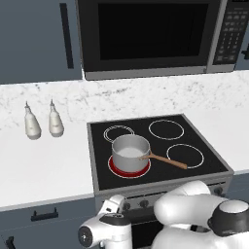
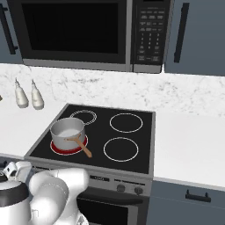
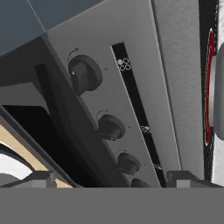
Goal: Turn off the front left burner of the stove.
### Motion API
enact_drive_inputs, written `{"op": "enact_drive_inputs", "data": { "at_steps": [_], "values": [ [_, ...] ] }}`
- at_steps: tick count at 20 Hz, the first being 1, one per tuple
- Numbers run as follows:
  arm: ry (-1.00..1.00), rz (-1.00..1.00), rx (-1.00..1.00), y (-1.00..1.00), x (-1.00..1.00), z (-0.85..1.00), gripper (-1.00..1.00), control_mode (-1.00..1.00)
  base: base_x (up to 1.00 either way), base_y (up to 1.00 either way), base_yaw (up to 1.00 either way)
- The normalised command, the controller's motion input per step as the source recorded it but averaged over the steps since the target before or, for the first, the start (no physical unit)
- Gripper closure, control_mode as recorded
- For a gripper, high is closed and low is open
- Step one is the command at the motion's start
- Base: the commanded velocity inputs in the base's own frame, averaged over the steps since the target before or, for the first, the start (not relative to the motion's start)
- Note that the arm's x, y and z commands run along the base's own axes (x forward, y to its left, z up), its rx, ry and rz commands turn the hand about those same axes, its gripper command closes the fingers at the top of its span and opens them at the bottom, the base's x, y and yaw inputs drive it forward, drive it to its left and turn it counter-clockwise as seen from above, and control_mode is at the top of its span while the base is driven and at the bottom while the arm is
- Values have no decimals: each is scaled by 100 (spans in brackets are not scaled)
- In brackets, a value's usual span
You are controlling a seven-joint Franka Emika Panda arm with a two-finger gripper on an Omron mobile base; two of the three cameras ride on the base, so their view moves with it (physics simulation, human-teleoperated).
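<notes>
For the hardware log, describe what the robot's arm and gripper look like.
The arm is glossy white, built of rounded, bulbous segments, with dark grey to black caps at the joints. Its wrist section ends in a white cylinder with a dark round end face. The gripper shows two small dark grey, blocky fingertips. No cables are visible, but the dark end face has a small white mark.

A white marble-patterned counter and backsplash run beneath slate-blue cabinets with dark handles; a black-and-silver microwave hangs above, two white bottles at left.
</notes>
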Motion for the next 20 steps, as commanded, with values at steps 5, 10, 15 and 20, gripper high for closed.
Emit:
{"op": "enact_drive_inputs", "data": {
  "at_steps": [5, 10, 15, 20],
  "values": [
    [-1, 0, 7, 21, 8, -22, -100, -100, 0, 0, 0],
    [-5, 0, 1, 35, 20, -7, -100, -100, 0, 0, 0],
    [-6, 0, 0, 36, 21, -5, -100, -100, 0, 0, 0],
    [-3, 0, 0, 24, 15, -15, -100, -100, 0, 0, 0]
  ]
}}
